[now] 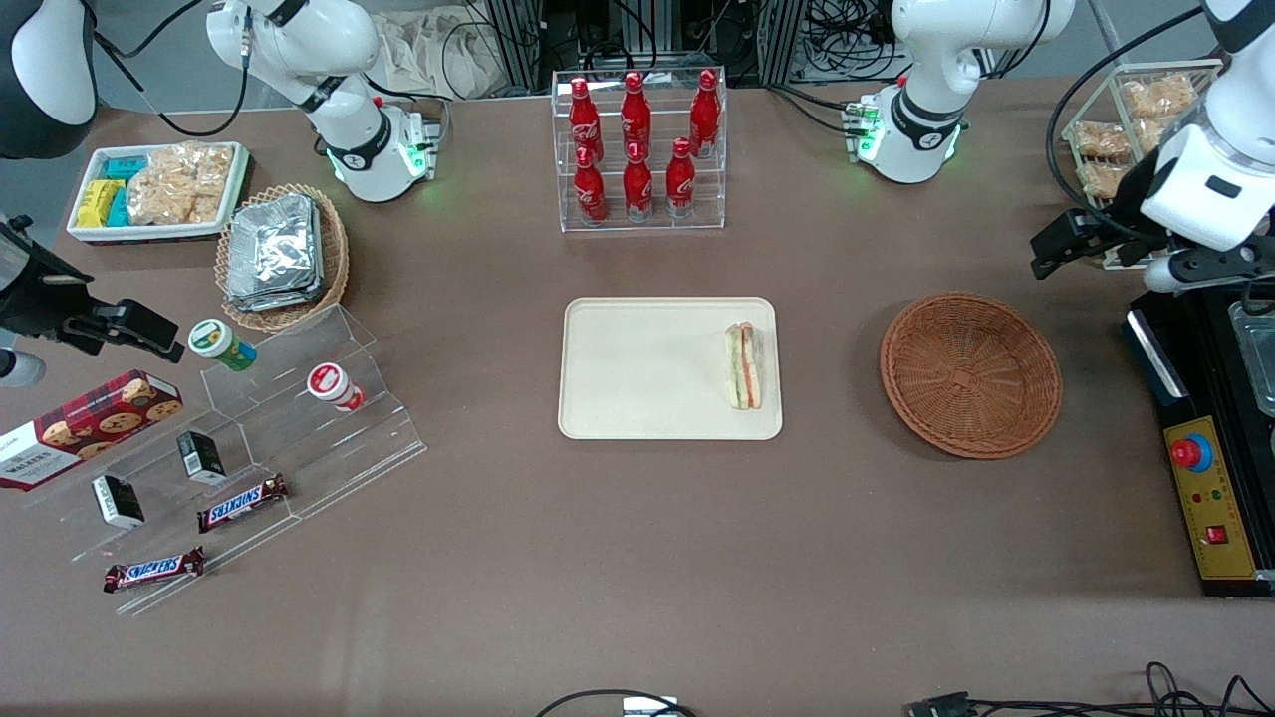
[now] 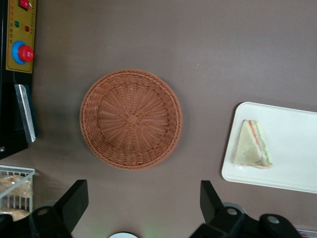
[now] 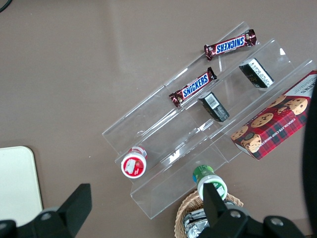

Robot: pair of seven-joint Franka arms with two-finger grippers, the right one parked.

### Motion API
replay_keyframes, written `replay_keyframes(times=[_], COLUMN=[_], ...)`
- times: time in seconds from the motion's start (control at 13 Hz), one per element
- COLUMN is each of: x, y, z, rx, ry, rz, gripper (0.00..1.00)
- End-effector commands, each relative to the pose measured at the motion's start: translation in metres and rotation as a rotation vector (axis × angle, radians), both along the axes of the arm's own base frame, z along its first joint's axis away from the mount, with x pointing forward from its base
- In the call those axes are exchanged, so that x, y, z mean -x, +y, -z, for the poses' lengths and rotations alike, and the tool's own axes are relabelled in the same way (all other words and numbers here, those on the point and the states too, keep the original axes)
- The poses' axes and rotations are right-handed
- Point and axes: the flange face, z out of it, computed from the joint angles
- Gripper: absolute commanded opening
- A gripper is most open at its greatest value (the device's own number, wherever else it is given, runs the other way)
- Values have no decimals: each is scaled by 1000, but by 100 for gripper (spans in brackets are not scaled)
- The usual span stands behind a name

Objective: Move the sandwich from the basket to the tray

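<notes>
- The gripper (image 2: pixel 143 206) hangs high over the desk (image 1: pixel 637 558) at the working arm's end, with its fingers (image 2: pixel 74 201) spread wide and nothing between them.
- Looking down from the wrist, the round reddish-brown wicker basket (image 2: pixel 131 119) lies almost straight below, and it is empty down to its woven bottom.
- In the front view the same basket (image 1: pixel 971 373) sits apart from the gripper (image 1: pixel 1056 244), nearer to the camera than it.
- The sandwich (image 1: pixel 744 364) stands on its edge on the cream tray (image 1: pixel 637 418), close against the rim on the side facing the basket, with its green and red filling layers showing.
- The sandwich (image 2: pixel 253 145) is wholly inside the tray (image 2: pixel 292 173) and touches nothing else; the rest of the tray is bare.
- Judged from this, the move from basket to tray is done, the release is complete, and the arm is clear of both; nothing appears left except perhaps parking the arm.
- A clear rack of red cola bottles (image 1: pixel 637 149) stands farther from the camera than the tray.
- A lighter wicker basket of foil packets (image 1: pixel 281 254) sits toward the parked arm's end.
</notes>
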Motion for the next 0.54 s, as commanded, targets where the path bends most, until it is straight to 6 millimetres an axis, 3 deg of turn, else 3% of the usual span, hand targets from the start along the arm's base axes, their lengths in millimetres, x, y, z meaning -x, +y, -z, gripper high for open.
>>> replay_keyframes(times=[0.0, 0.46], x=[5, 1], y=[8, 3], z=[-1, 5], rx=[17, 3], ry=[9, 32], rz=[25, 33], gripper=[100, 100])
